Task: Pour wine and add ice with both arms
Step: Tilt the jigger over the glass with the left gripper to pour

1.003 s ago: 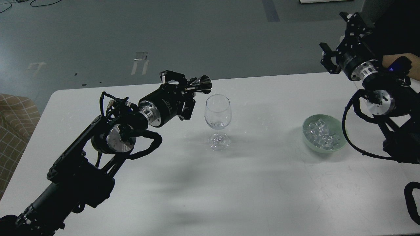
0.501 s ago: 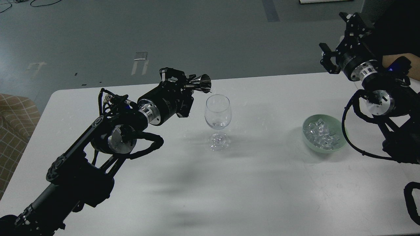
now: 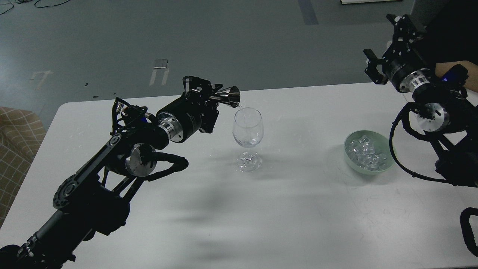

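A clear wine glass [image 3: 248, 129] stands upright on the white table [image 3: 291, 209]. My left gripper [image 3: 209, 95] is shut on a small silver measuring cup [image 3: 229, 96], tipped with its mouth over the glass's left rim. A thin clear stream falls from the cup into the glass. The ice [image 3: 366, 151] lies as small clear cubes in a pale green bowl [image 3: 369, 167] at the right. My right gripper [image 3: 381, 48] is raised above the table's far right edge, well above the bowl, its fingers spread and empty.
A brown cardboard box [image 3: 453, 71] shows behind my right arm at the right edge. A checked sofa corner [image 3: 16, 130] sits off the table's left side. Grey floor lies beyond the far edge.
My left gripper has tilted the measuring cup further down toward the glass, and liquid now streams into it. The right arm has barely moved.
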Tool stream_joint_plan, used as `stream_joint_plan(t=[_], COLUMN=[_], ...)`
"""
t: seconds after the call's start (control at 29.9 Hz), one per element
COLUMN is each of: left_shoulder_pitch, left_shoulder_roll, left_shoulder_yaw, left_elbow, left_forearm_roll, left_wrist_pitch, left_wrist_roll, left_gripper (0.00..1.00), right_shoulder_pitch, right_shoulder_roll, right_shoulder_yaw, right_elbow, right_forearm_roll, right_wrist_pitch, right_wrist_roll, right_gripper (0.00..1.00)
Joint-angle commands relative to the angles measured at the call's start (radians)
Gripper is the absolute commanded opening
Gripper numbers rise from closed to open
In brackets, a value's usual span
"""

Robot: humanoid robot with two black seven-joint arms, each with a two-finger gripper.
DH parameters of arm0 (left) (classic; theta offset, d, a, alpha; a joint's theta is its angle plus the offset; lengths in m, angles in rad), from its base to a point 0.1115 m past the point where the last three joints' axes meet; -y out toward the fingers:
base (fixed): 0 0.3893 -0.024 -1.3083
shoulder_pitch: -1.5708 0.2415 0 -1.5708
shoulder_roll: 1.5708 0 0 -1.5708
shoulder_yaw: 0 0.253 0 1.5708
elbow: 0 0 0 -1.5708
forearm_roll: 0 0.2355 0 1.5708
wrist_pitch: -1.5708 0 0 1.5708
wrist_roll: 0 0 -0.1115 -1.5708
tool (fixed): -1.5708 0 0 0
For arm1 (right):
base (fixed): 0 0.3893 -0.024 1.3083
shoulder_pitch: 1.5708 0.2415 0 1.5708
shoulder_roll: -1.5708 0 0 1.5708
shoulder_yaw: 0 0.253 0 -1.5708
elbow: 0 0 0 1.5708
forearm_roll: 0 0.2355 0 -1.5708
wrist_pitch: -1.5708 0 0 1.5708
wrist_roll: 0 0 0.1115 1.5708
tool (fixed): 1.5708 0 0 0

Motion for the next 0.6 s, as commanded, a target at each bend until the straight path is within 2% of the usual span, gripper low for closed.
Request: stream_joint_plan(t=[0.0, 0.17, 0.57], left_shoulder_pitch=[-0.001, -0.004, -0.023], left_shoulder_roll=[0.0, 0.004, 0.052], left_shoulder_yaw=[0.0, 0.023, 0.085], left_elbow=[-0.007, -0.024, -0.052], left_forearm_roll=[0.047, 0.124, 0.28], left_wrist_pitch=[0.0, 0.0, -0.001], left_wrist_roll=[0.017, 0.038, 0.046], left_gripper=[0.0, 0.0, 0.0], right_shoulder_pitch=[0.0, 0.0, 0.0], right_shoulder_roll=[0.0, 0.001, 0.0], right_shoulder_yaw=[0.0, 0.0, 0.0], right_elbow=[0.0, 0.0, 0.001], right_forearm_roll=[0.0, 0.0, 0.0], right_wrist_pitch=[0.0, 0.0, 0.0], right_wrist_roll=[0.0, 0.0, 0.0], right_gripper=[1.0, 1.0, 1.0])
